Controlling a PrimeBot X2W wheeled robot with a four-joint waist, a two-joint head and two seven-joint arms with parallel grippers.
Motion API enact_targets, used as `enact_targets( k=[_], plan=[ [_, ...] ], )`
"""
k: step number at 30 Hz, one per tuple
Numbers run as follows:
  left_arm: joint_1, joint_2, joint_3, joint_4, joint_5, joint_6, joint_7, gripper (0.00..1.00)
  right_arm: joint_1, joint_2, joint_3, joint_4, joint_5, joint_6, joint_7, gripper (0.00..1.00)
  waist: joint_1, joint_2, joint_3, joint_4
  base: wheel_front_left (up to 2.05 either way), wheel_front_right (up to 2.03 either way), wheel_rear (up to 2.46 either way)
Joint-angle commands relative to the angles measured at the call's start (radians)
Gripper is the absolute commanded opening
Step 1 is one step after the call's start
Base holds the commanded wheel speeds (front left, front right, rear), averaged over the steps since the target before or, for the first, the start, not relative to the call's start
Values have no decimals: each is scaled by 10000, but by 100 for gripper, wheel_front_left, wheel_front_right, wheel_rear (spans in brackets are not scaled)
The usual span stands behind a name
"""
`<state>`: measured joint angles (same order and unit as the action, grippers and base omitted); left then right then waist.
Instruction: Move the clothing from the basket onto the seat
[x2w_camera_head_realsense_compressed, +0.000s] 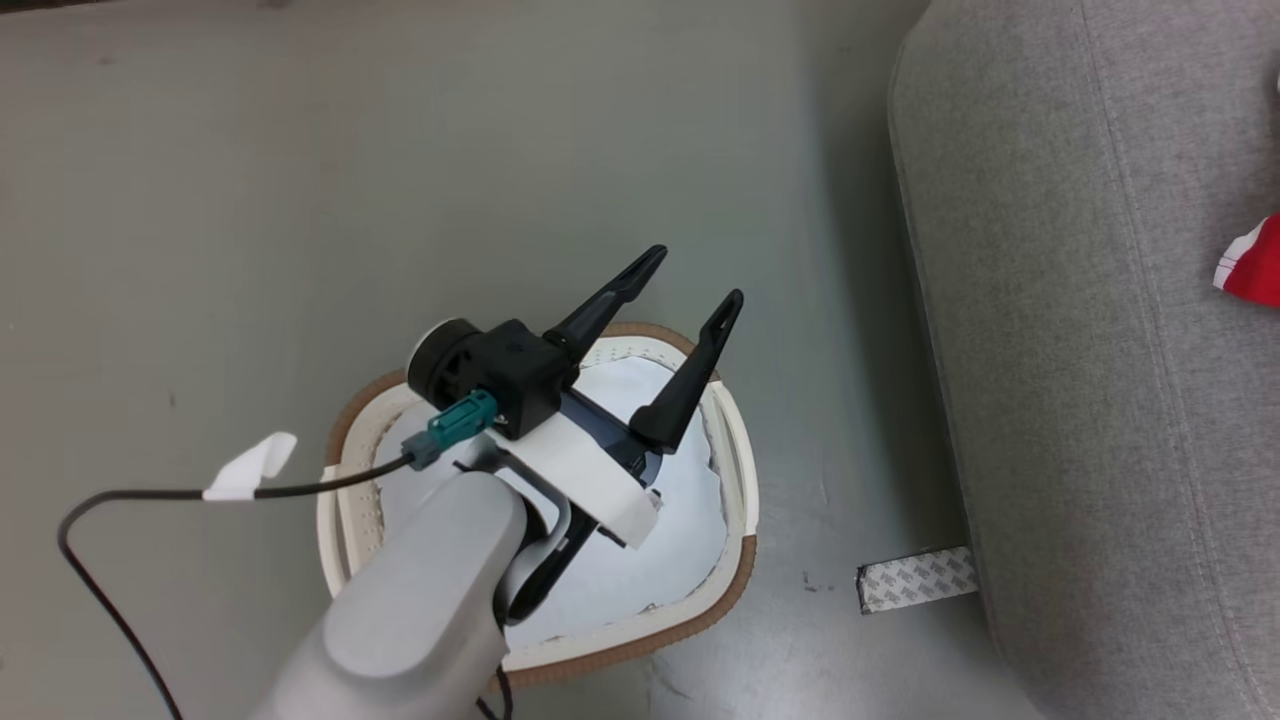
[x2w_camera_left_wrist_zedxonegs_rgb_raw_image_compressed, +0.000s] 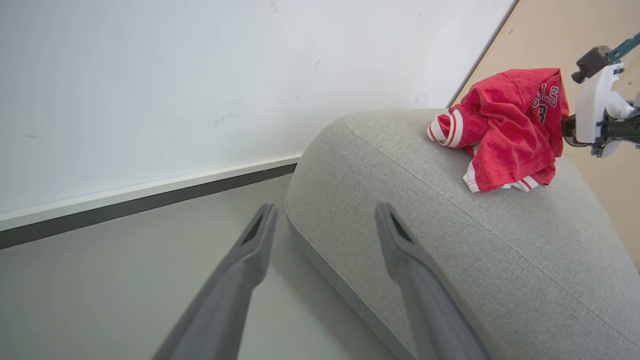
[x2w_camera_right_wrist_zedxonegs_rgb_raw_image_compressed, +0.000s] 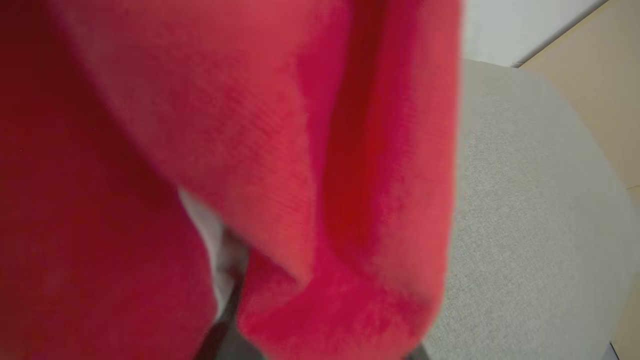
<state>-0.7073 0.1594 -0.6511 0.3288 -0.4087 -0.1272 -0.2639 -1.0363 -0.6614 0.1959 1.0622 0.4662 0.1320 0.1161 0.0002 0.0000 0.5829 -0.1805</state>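
Across the lower middle of the head view, the left hand (x2w_camera_head_realsense_compressed: 695, 277) hangs over the basket (x2w_camera_head_realsense_compressed: 735, 450), its two dark fingers spread wide apart with nothing between them. Inside the basket lies a pale lining cloth (x2w_camera_head_realsense_compressed: 660, 560); no red fabric can be seen in it. A black cable (x2w_camera_head_realsense_compressed: 120, 495) with a white tag loops off the wrist toward the left edge. The seat (x2w_camera_head_realsense_compressed: 1080, 400) takes up the right side of the frame, and a small piece of the clothing (x2w_camera_head_realsense_compressed: 1255, 265), red with a white stripe, shows at the right edge on top of it. A patterned tape strip (x2w_camera_head_realsense_compressed: 915, 580) lies on the grey floor (x2w_camera_head_realsense_compressed: 400, 150) just beside the seat's lower edge.

Left wrist view: the left hand (x2w_camera_left_wrist_zedxonegs_rgb_raw_image_compressed: 325, 215) points at the rounded corner of the seat (x2w_camera_left_wrist_zedxonegs_rgb_raw_image_compressed: 450, 240), fingers apart and empty, with the floor (x2w_camera_left_wrist_zedxonegs_rgb_raw_image_compressed: 125, 280) and a white wall (x2w_camera_left_wrist_zedxonegs_rgb_raw_image_compressed: 200, 75) behind. The clothing (x2w_camera_left_wrist_zedxonegs_rgb_raw_image_compressed: 505, 130) sits crumpled on the seat in the upper right, white letters showing on one fold. The right hand (x2w_camera_left_wrist_zedxonegs_rgb_raw_image_compressed: 572, 136) is at the right edge, touching the garment's far side; its fingertips are hidden, but they are slightly apart.

Right wrist view: blurred red clothing (x2w_camera_right_wrist_zedxonegs_rgb_raw_image_compressed: 250, 150) covers the left and centre of the frame, very close to the lens, with the seat (x2w_camera_right_wrist_zedxonegs_rgb_raw_image_compressed: 525, 200) showing at the right.
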Motion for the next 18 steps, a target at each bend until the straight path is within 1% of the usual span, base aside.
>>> enact_targets(
  k=[1,2,9,14,18],
  plan=[
    [132,13,67,64,42,-24,-5,100,94,-43,159,34,153,-26,-58,78,-2,0,-79,-62,0,0,0],
    [174,10,115,91,46,-24,-3,100,94,-35,261,36,223,-26,-66,100,-2,0,-148,-98,0,0,0],
    [483,-128,255,180,-13,-30,-6,100,254,-11,1106,-183,670,-26,1,100,-2,0,-923,-309,0,0,0],
    [962,-190,525,286,-145,-35,-6,100,560,-199,2144,-593,1037,-26,636,100,-2,0,-1944,-474,0,0,0],
    [1491,-197,952,305,-236,4,-5,100,849,-393,3102,-1272,1338,-26,973,100,-2,0,-2810,-591,0,0,0]
  ],
)
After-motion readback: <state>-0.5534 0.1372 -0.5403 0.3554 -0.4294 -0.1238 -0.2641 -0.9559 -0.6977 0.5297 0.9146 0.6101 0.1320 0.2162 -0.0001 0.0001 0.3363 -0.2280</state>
